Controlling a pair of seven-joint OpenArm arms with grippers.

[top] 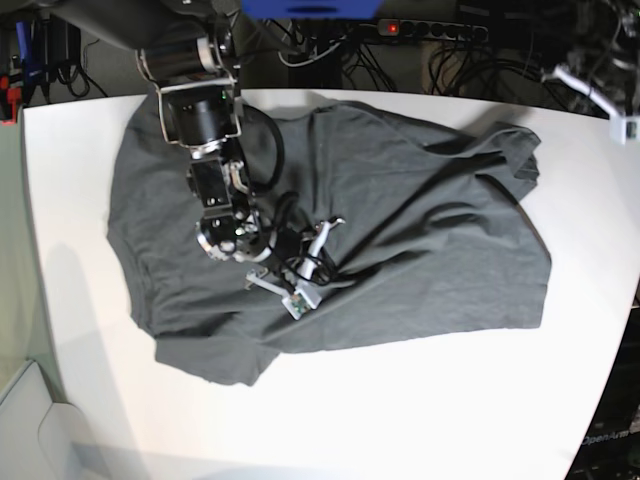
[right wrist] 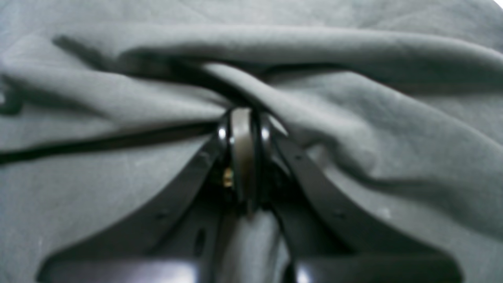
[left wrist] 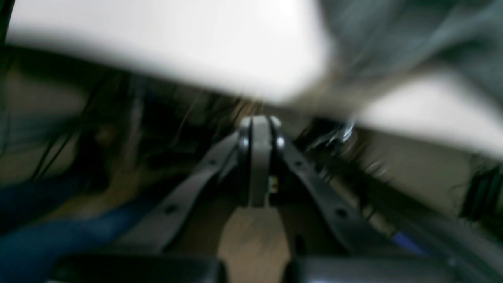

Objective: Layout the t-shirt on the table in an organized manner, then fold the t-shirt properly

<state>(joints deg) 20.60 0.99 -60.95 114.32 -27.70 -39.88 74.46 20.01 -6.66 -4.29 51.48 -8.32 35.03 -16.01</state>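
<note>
On the white table (top: 400, 410) the t-shirt (top: 430, 240) lies spread but far from tidy, bunched in ridges around its middle and rumpled at the far corner. We have our right gripper (right wrist: 244, 118) down in the centre of the cloth, its jaws pressed together on a pinch of fabric, with folds radiating from the tips in the right wrist view. Our left gripper (left wrist: 260, 122) is off at the table's edge, lifted clear of the shirt, jaws closed on nothing that we can see; its own view is badly smeared, so we read little else from it. We judge that we are laying out, not yet folding. To do this well, we should draw the pinched cloth outward low and slowly, so the ridges flatten rather than pile up, and let go once the fabric lies slack. We would then bring the left gripper to the crumpled far corner and pull it square. The risk is dragging the whole shirt instead of smoothing it.
</note>
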